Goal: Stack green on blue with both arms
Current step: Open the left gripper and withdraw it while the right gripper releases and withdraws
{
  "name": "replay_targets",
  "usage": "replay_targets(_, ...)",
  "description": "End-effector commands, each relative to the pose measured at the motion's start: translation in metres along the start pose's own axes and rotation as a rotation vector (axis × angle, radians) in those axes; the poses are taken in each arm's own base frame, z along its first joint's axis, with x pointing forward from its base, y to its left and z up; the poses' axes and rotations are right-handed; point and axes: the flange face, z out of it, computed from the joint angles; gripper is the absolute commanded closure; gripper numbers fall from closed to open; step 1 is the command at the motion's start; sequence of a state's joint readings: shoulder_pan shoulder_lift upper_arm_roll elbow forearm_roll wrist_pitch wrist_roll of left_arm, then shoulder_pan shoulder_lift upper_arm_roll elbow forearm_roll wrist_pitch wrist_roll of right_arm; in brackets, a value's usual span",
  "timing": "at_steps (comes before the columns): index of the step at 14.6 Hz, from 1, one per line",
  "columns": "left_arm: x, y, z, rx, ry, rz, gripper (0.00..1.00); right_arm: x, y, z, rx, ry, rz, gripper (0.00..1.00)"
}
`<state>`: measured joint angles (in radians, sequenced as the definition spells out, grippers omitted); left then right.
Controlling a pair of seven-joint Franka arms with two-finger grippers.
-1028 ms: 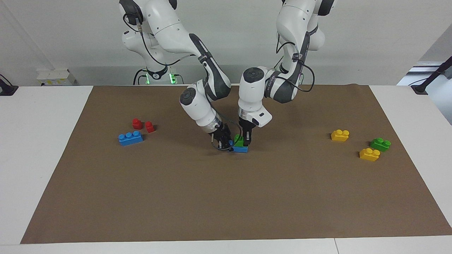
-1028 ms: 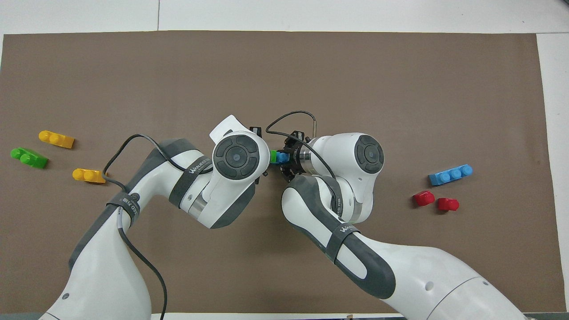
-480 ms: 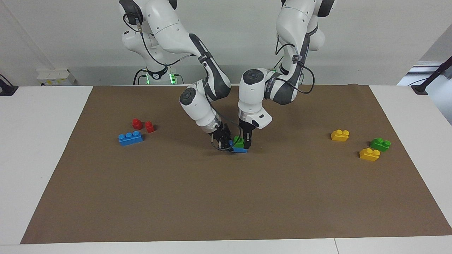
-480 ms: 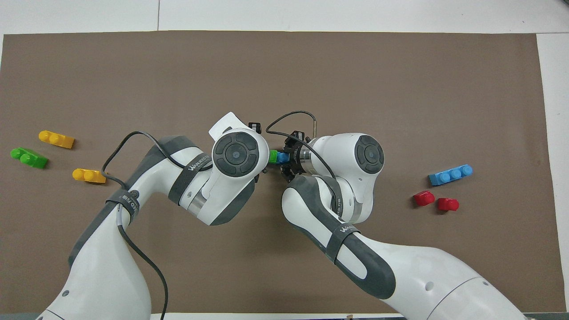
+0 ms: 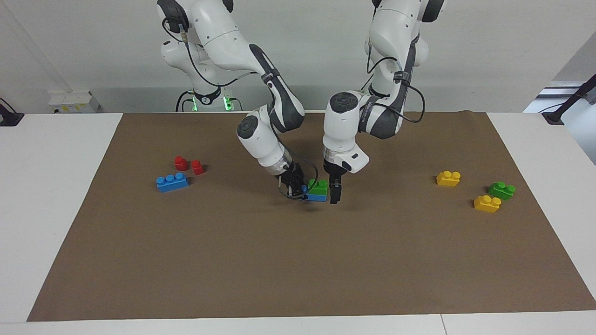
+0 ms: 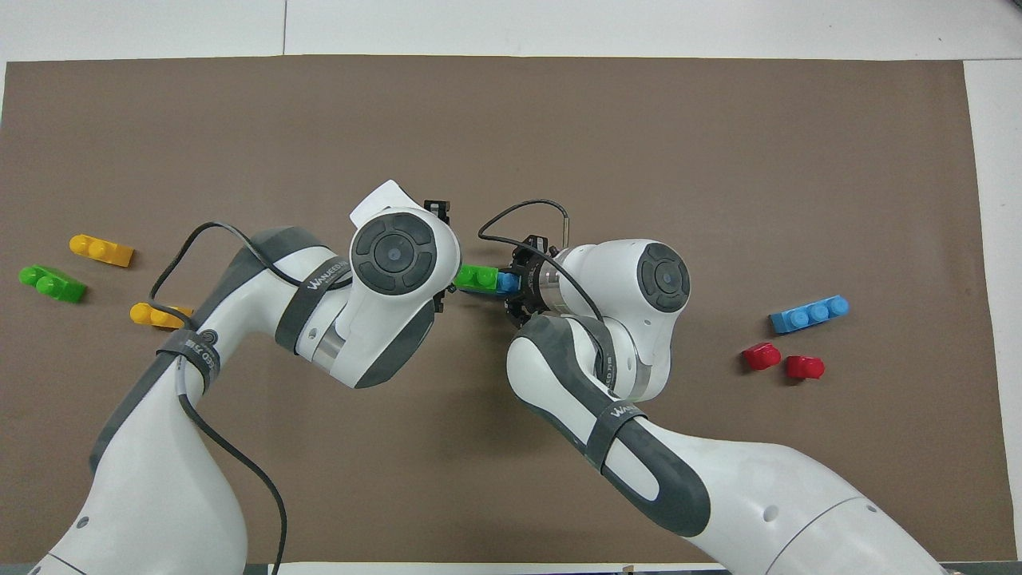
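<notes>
A green brick (image 5: 319, 187) sits on a light blue brick (image 5: 317, 197) at the middle of the brown mat (image 5: 298, 260). My right gripper (image 5: 298, 190) is shut on the blue brick's end and holds the pair just above the mat. My left gripper (image 5: 334, 194) is open and empty, right beside the stack toward the left arm's end, apart from the green brick. In the overhead view the green brick (image 6: 477, 276) and the blue brick (image 6: 505, 281) show between the two wrists. The left wrist hides the left fingers there.
A second blue brick (image 5: 172, 182) and two red blocks (image 5: 180, 163) lie toward the right arm's end. Two yellow bricks (image 5: 448, 178) (image 5: 487, 204) and a second green brick (image 5: 501, 190) lie toward the left arm's end.
My left gripper has let go of the green brick and moved aside toward the left arm's end. The green brick stays on the blue one. The right gripper has held still.
</notes>
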<state>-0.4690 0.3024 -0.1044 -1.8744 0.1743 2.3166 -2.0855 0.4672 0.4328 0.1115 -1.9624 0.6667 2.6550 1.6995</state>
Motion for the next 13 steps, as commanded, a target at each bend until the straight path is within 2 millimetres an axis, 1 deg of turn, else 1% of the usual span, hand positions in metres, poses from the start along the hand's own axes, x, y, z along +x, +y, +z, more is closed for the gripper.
replay_targets(1,0.038,0.009,-0.023,0.012,0.041,0.050,0.00,0.009,0.001,0.002,0.003,-0.007,-0.002,0.32)
replay_targets(4,0.075,0.017,-0.032,0.046,0.066,0.101,0.00,0.007,-0.007,-0.003,0.003,-0.016,0.002,0.31)
replay_targets(5,0.086,0.021,-0.035,0.055,0.072,0.120,0.00,0.006,-0.012,-0.008,-0.011,-0.022,-0.004,0.31)
replay_targets(6,0.098,0.024,-0.037,0.068,0.077,0.146,0.00,0.011,-0.023,-0.017,-0.028,-0.026,0.000,0.30)
replay_targets(7,0.113,0.028,-0.041,0.078,0.083,0.163,0.00,0.017,-0.034,-0.028,-0.041,-0.032,-0.008,0.29)
replay_targets(9,0.145,0.032,-0.048,0.091,0.090,0.208,0.00,0.026,-0.049,-0.058,-0.056,-0.052,-0.069,0.24)
replay_targets(11,0.180,0.036,-0.053,0.105,0.094,0.267,0.00,0.048,-0.065,-0.094,-0.065,-0.066,-0.139,0.17)
replay_targets(13,0.209,0.039,-0.056,0.110,0.094,0.352,0.00,0.073,-0.077,-0.129,-0.088,-0.035,-0.278,0.07)
